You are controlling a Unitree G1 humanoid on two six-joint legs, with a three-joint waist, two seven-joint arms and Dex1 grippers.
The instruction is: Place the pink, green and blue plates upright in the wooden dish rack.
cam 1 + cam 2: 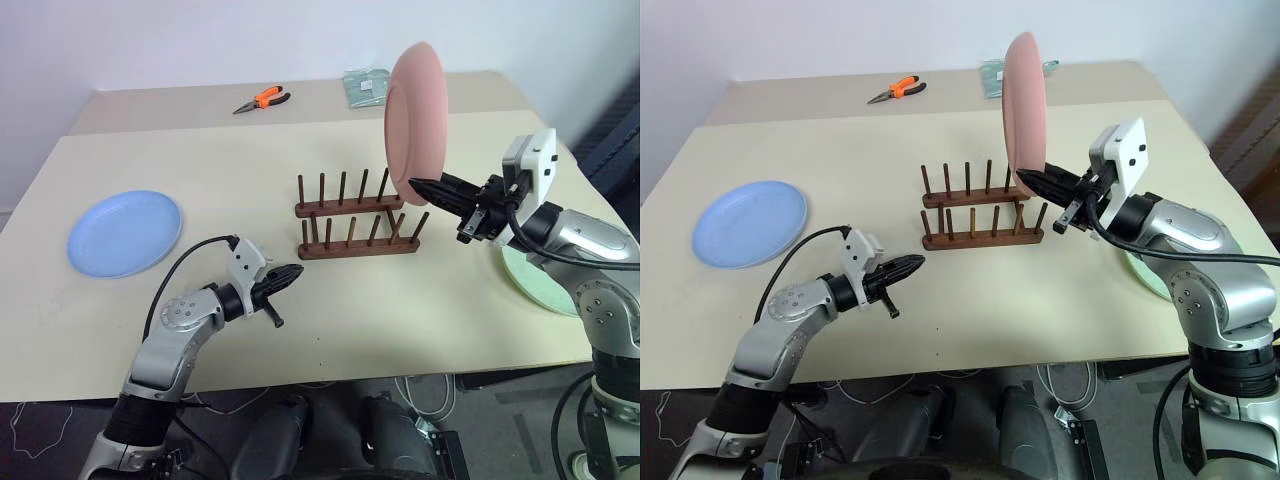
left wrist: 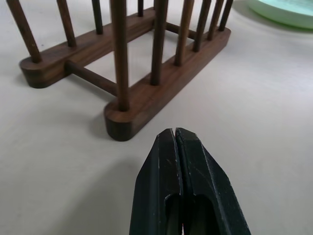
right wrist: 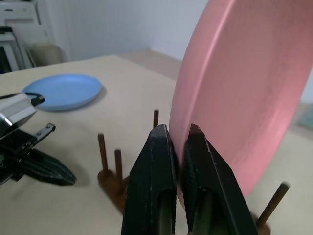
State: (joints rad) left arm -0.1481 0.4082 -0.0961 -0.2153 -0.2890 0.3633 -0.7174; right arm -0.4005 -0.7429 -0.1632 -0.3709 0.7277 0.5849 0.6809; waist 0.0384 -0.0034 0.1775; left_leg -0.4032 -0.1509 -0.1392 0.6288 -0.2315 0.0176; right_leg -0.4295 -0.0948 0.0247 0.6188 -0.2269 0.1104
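My right gripper [image 1: 418, 185] is shut on the lower rim of the pink plate [image 1: 415, 110] and holds it upright above the right end of the wooden dish rack [image 1: 355, 245]. In the right wrist view the plate's edge sits between the fingertips [image 3: 161, 142], with rack pegs just below. The blue plate [image 1: 125, 232] lies flat at the table's left. At the right, the green plate [image 1: 532, 282] lies flat, partly hidden behind my right arm. The left gripper [image 1: 296, 270] is shut and empty, low over the table just short of the rack's near left end [image 2: 120, 122].
Orange-handled pliers [image 1: 263, 99] and a green packet [image 1: 366, 86] lie at the far side of the table. The table's front edge runs just below my left arm. Open tabletop lies between the blue plate and the rack.
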